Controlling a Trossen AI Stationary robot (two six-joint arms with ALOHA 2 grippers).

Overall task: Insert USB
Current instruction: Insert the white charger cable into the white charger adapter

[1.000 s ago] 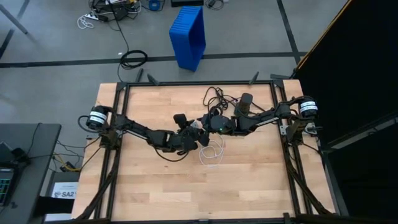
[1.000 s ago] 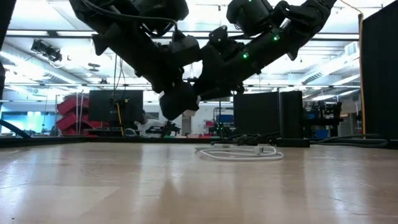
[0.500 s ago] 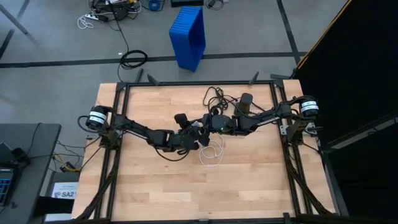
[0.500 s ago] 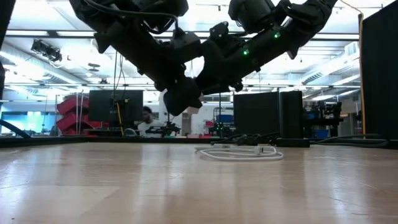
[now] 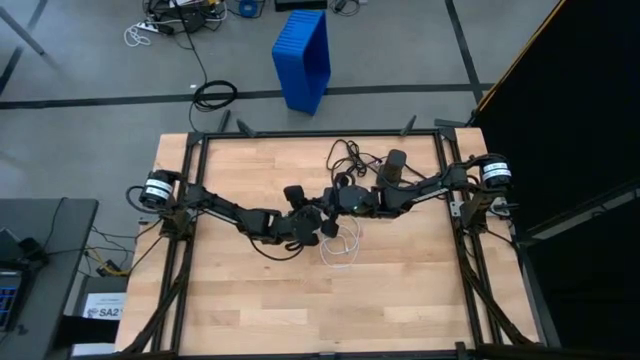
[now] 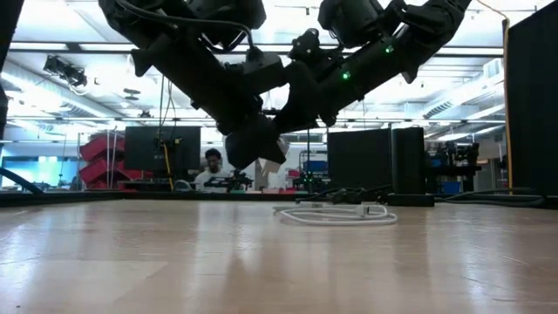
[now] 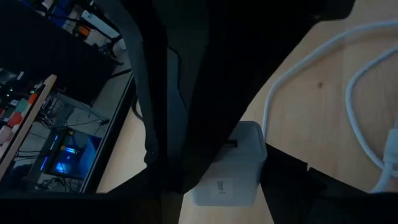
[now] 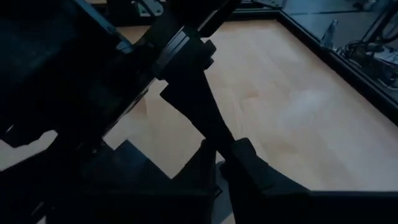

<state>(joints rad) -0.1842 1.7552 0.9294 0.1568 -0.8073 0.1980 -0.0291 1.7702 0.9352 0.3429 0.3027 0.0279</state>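
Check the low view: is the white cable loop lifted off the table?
No: the white cable loop lies flat on the table, with both arms hanging above it.

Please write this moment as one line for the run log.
left gripper: holds white box above table | right gripper: jaws shut, beside it | USB: loop lies on table

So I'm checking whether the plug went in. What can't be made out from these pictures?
- High view: the USB plug end, hidden where the left gripper and right gripper meet.
- Left wrist view: the white block, partly covered by dark fingers.
- Right wrist view: anything held, too dark.
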